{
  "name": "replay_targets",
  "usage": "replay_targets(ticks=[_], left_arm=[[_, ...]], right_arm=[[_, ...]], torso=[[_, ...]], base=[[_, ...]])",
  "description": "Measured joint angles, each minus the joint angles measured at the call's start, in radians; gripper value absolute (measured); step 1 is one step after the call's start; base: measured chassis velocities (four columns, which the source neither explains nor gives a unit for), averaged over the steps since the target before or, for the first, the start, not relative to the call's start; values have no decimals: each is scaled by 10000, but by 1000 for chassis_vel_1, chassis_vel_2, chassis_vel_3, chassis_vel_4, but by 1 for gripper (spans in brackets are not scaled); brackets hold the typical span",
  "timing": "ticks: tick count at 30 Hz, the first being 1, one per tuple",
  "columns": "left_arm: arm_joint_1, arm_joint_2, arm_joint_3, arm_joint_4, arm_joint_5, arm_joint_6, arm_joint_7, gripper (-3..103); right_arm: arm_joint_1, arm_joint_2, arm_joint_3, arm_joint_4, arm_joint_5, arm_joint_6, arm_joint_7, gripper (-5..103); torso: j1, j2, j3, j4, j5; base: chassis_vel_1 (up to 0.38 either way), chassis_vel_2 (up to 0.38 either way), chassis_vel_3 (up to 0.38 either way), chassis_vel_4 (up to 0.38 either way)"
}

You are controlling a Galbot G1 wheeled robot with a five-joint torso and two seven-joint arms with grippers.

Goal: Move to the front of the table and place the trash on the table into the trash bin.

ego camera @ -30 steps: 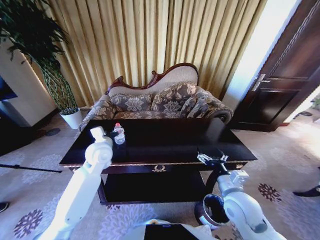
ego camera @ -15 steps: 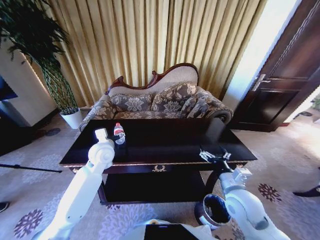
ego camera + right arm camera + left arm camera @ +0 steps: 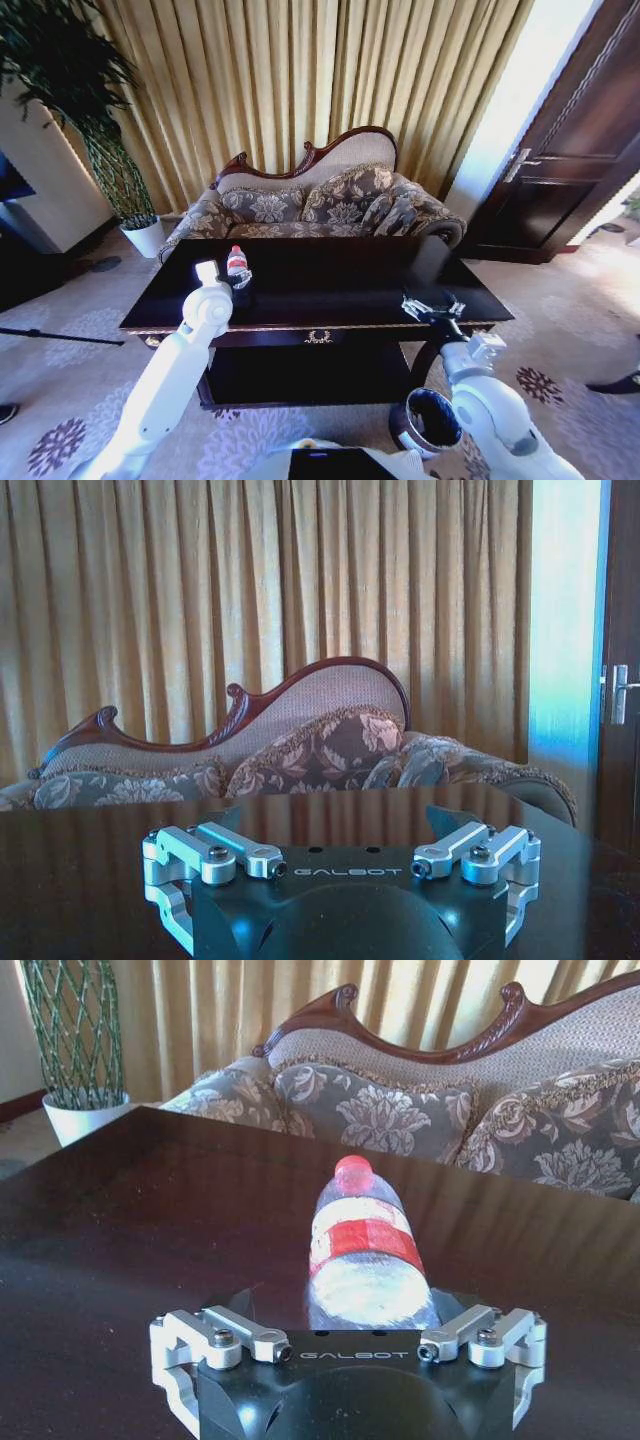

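Note:
A clear plastic bottle with a red cap and a red and white label stands upright on the left part of the dark glossy table. My left gripper is open right at the bottle's near side. In the left wrist view the bottle rises just beyond the gripper's body, between the spread finger links, and its base is hidden. My right gripper hovers open and holds nothing, over the table's front right edge. The dark round trash bin stands on the carpet below it, partly hidden by my right arm.
A patterned sofa with a carved back runs along the table's far side. A white plant pot stands at the far left and a dark door at the right. Open carpet lies on both sides of the table.
My left gripper has moved down, closing in on the bottle. My right gripper has drifted slightly right. The bottle has stayed put.

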State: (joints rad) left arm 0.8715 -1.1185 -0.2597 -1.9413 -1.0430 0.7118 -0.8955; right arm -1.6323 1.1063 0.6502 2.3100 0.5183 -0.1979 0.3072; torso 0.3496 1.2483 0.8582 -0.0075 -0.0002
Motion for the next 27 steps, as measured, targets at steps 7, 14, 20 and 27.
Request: replay_targets(ticks=[7, 14, 20, 27], left_arm=[[2, -49, -28, 12, -308, 0, -141, 78], [-1, 99, -71, 91, 251, -159, 24, 57], [218, 673, -209, -88, 2247, -1108, 1805, 39], [740, 1833, -121, 149, 6793, -4308, 5499, 34]], right_arm=[[35, -29, 24, 26, 167, 89, 5, 100], [88, -48, 26, 53, 357, 302, 5, 100], [239, -288, -41, 311, 756, 275, 224, 100], [879, -1282, -431, 835, 2642, -178, 261, 100]], torso=[[0, 0, 0, 0, 0], [0, 0, 0, 0, 0], [0, 0, 0, -1, -1], [0, 1, 0, -1, 1]], base=[[0, 0, 0, 0], [0, 0, 0, 0], [0, 0, 0, 0], [0, 0, 0, 0]])
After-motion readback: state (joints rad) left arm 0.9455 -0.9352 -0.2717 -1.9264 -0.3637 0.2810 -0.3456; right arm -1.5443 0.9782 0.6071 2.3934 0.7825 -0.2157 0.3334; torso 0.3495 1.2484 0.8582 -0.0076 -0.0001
